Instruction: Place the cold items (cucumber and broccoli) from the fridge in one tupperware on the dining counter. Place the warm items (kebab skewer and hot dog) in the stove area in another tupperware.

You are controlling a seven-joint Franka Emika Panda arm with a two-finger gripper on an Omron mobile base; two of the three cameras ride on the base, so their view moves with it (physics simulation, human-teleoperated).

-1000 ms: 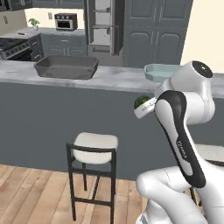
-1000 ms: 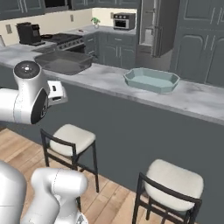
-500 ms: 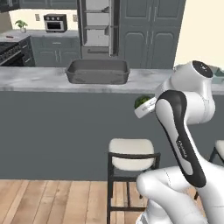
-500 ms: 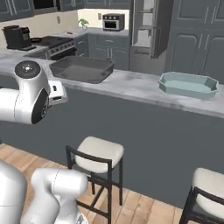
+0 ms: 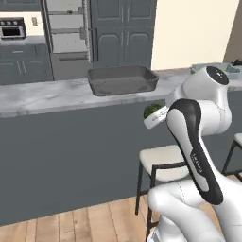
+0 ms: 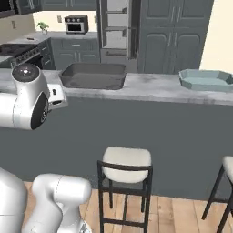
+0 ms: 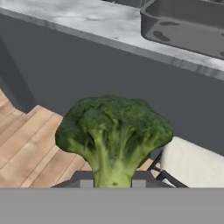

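My gripper (image 7: pixel 113 181) is shut on the stem of a green broccoli (image 7: pixel 114 131), which it holds upright in front of the dark counter wall. From the left base view the broccoli (image 5: pixel 152 110) sits in the gripper (image 5: pixel 154 118) just below the counter's edge. On the grey marble dining counter (image 5: pixel 42 97) a dark grey tupperware (image 5: pixel 122 79) stands above and left of the hand; the hand view has it at the upper right (image 7: pixel 188 24). A pale teal tupperware (image 6: pixel 207 78) rests further right on the same counter (image 6: pixel 150 88).
A cushioned bar stool (image 5: pixel 163 158) stands under the counter beside my arm, and another stool (image 6: pixel 126 164) shows in front of the counter wall. The fridge (image 6: pixel 116 27) stands open at the back, with a stove (image 6: pixel 13 50) and a microwave (image 6: pixel 76 23) to its left.
The dark grey tupperware and the stools have slid right in both base views, so the camera has moved along the counter. The arm holds the same pose with the broccoli still gripped.
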